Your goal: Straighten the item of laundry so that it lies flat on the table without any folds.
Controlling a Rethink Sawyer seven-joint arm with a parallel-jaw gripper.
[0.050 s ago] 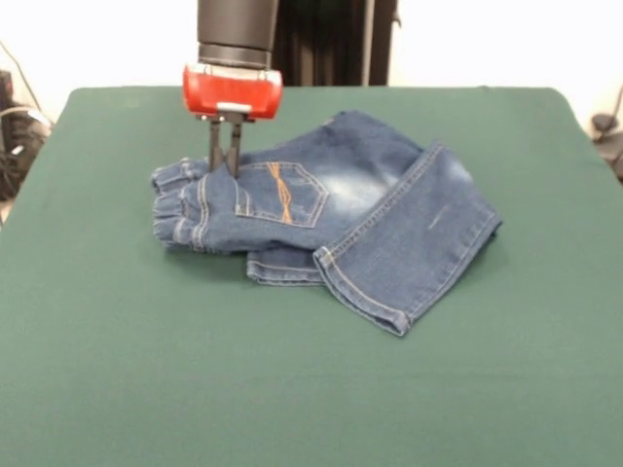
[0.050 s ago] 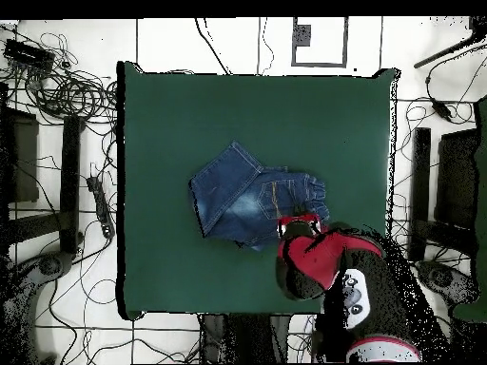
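Gripper (image 1: 225,167) pointing down at a tilt from the red and black arm (image 1: 234,58), fingers close together pinching denim by the gathered waistband, green table (image 1: 311,389) beneath, folded jeans (image 1: 331,219) near its middle, one leg doubled across, pocket with orange stitching (image 1: 282,192) beside the fingers

jeans (image 1: 380,209): blue denim, faded whitish patches, orange wavy pocket stitching | table (image 1: 292,389): dark green | gripper (image 1: 225,173): black, red housing

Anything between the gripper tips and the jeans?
Nothing: in the front view the gripper has its tips right at the jeans, by the gathered waistband.
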